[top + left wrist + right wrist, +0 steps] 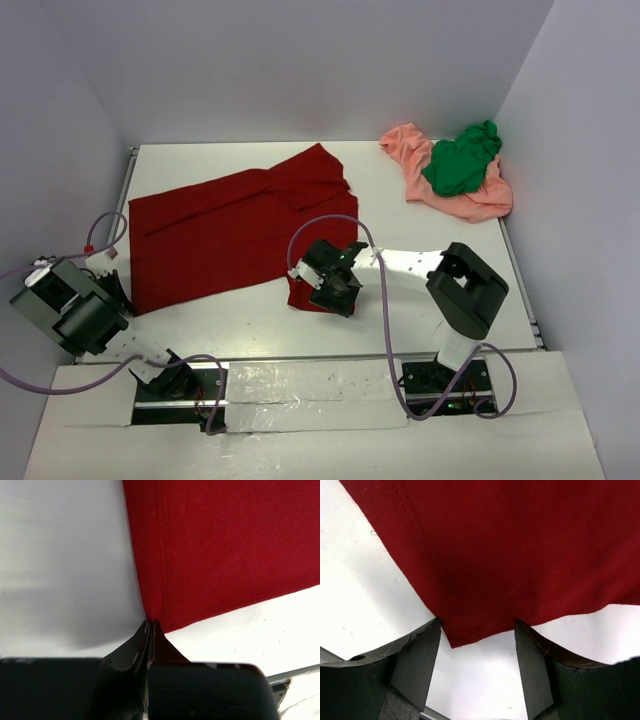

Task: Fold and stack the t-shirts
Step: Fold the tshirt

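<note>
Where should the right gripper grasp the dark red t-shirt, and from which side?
Pinch the near right hem corner of the dark red t-shirt, coming from the near side: it lies flat, pointing between the open fingers of the right gripper.

top: high, near side, looks down on whole table (250,325) | wrists: very close, facing down | shared with top: red shirt (220,240) corners

The large dark red cloth t-shirt (230,235) was plain, its hem stitched in matching red. The crumpled bright green cloth t-shirt (462,162) and the crumpled salmon-pink cloth t-shirt (478,200) were plain too. The flat table (420,230) was unpatterned white. The left gripper (150,625) and right gripper (477,625) were black.
</note>
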